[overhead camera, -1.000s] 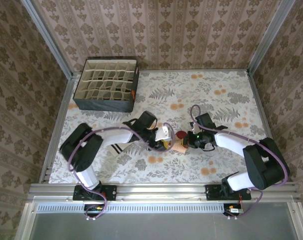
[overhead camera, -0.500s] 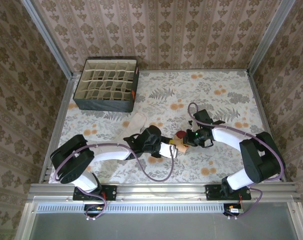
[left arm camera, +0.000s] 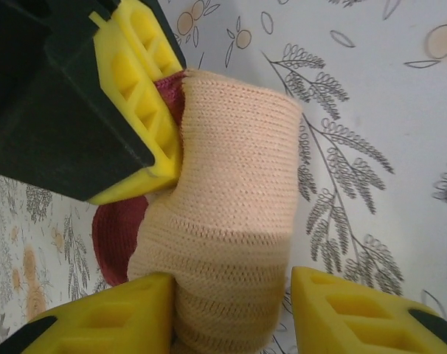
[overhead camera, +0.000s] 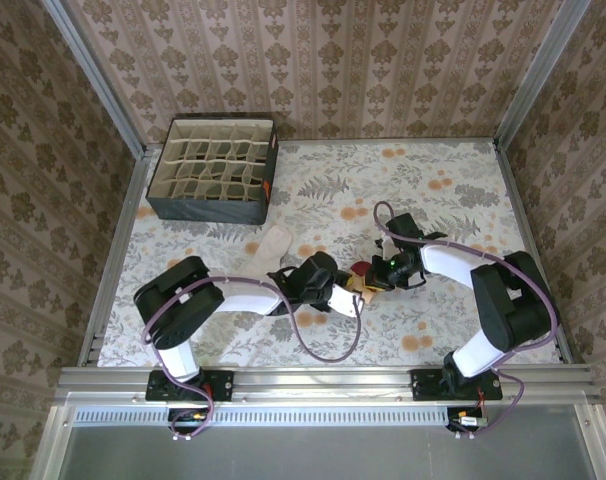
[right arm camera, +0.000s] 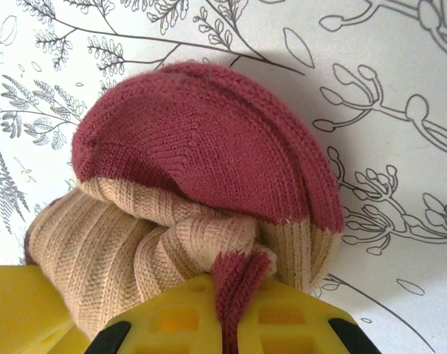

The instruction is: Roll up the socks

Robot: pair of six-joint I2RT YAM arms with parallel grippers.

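The tan sock [overhead camera: 357, 286] is bunched into a roll mid-table, its maroon toe [right arm camera: 201, 140] on top. My right gripper [right arm camera: 234, 318] is shut on a maroon fold of that sock, and reaches it from the right [overhead camera: 377, 277]. My left gripper [left arm camera: 231, 299] straddles the tan roll [left arm camera: 234, 184]; one finger [left arm camera: 113, 313] touches the knit, the other [left arm camera: 356, 310] stands just off it, so it is open. It comes in from the left [overhead camera: 349, 298]. The cream sock [overhead camera: 273, 244] lies flat behind the left arm.
A dark organizer box [overhead camera: 215, 170] with many small compartments stands at the back left. Metal rails [overhead camera: 113, 260] edge the flowered table, with papered walls behind. Both arms meet low over the middle of the table.
My left arm has swung nearer and to the right, uncovering the cream sock, and its jaws have widened a little. The right gripper keeps its pinch and has shifted slightly back.
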